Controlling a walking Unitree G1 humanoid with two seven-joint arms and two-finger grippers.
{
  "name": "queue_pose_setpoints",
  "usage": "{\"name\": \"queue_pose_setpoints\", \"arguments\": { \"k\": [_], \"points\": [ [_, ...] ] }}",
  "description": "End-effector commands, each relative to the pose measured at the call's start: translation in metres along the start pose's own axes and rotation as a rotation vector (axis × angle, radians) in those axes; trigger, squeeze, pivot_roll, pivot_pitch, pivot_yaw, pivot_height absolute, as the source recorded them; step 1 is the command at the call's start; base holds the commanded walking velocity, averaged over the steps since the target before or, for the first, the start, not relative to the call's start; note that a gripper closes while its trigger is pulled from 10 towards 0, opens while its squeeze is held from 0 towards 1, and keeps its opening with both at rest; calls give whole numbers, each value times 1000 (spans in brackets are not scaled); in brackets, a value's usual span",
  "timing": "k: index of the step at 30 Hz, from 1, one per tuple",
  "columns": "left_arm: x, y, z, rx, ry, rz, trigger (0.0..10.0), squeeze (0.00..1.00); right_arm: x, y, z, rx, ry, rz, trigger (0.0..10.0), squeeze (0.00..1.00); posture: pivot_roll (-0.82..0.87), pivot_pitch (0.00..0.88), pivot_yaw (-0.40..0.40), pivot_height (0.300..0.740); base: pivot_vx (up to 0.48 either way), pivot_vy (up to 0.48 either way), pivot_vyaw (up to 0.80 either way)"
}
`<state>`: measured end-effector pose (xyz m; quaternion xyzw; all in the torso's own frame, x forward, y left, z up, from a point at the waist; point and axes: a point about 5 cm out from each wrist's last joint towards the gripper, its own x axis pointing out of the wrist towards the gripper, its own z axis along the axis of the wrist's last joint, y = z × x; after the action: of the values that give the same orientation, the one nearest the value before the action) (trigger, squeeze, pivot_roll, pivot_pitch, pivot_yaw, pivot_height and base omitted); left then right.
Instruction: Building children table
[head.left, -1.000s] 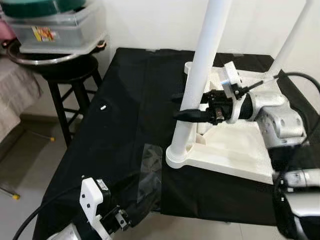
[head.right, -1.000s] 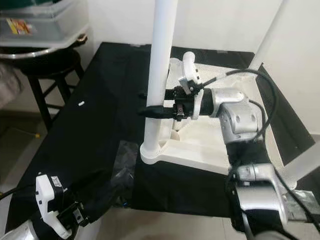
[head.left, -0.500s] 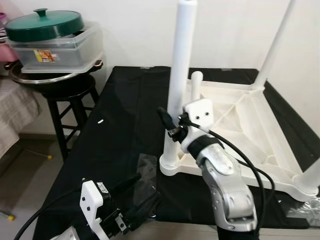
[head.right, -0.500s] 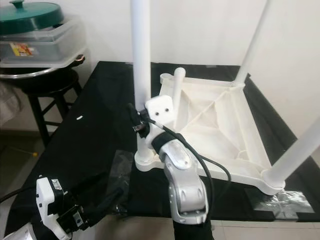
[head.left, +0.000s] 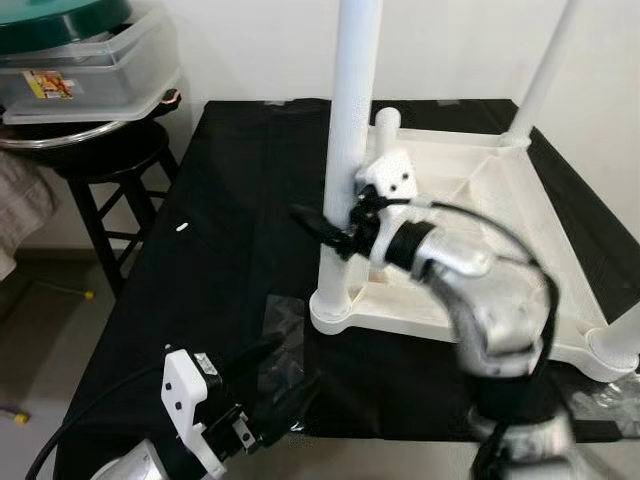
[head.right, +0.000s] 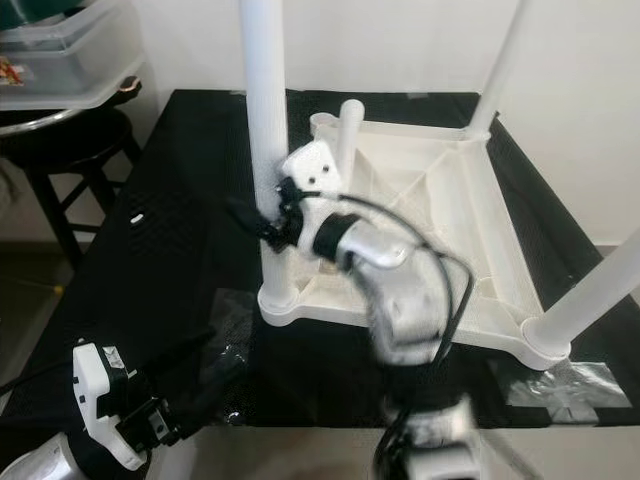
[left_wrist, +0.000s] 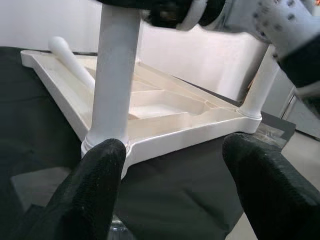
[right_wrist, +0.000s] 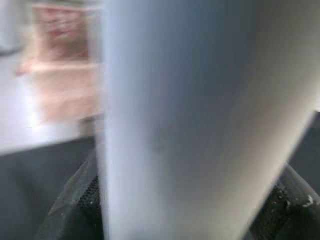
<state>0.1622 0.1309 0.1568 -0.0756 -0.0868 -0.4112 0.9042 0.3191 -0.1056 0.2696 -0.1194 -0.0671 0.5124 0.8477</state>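
Observation:
A white children's table (head.left: 440, 333) lies upside down on the black-covered worktop (head.left: 230, 250). Three of its legs stand upright, and a short loose leg (head.left: 386, 126) leans at its far left corner. My right gripper (head.left: 322, 226) is shut on the near-left leg (head.left: 350, 120) about halfway up, one finger (head.left: 306, 216) sticking out past it. That leg (right_wrist: 190, 120) fills the right wrist view, blurred. My left gripper (head.left: 295, 365) is open, low over the worktop's front edge, pointing at the same leg's base (left_wrist: 107, 142) with nothing between its fingers (left_wrist: 100, 175).
A black stool (head.left: 110, 165) at the left carries a metal pan and a clear lidded box (head.left: 85, 80). Crumpled clear plastic (head.left: 285, 320) and a small white piece (head.left: 182, 227) lie on the cloth. More clear plastic (head.right: 565, 385) sits at the front right. A wall stands behind.
The camera shifted. My right arm has swung around, blurred in motion, while its gripper stayed on the near-left leg. The left gripper has risen a little toward the table.

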Motion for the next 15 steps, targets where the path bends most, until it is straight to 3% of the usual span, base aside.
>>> {"name": "queue_pose_setpoints", "arguments": {
  "k": [1, 2, 5, 15],
  "points": [
    [-1, -1, -1, 4, 13, -2, 10000, 0, -5, 0, -7, -17, 27, 178, 10000, 0, 115, 126, -47, 740, 0, 0, 0],
    [-2, -2, -1, 4, 13, -2, 10000, 0, -8, -1, -9, -32, 58, 252, 10000, 0, 115, 126, -47, 740, 0, 0, 0],
    [-2, -2, -1, 4, 15, -3, 10000, 0, -7, -10, -10, -71, 97, 316, 10000, 0, 133, 129, -54, 740, 0, 0, 0],
    [-4, -4, 0, 5, 22, -7, 10000, 0, -2, -38, 9, -51, 31, 438, 10000, 0, 150, 130, -59, 740, 0, 0, 0]
  ]
}}
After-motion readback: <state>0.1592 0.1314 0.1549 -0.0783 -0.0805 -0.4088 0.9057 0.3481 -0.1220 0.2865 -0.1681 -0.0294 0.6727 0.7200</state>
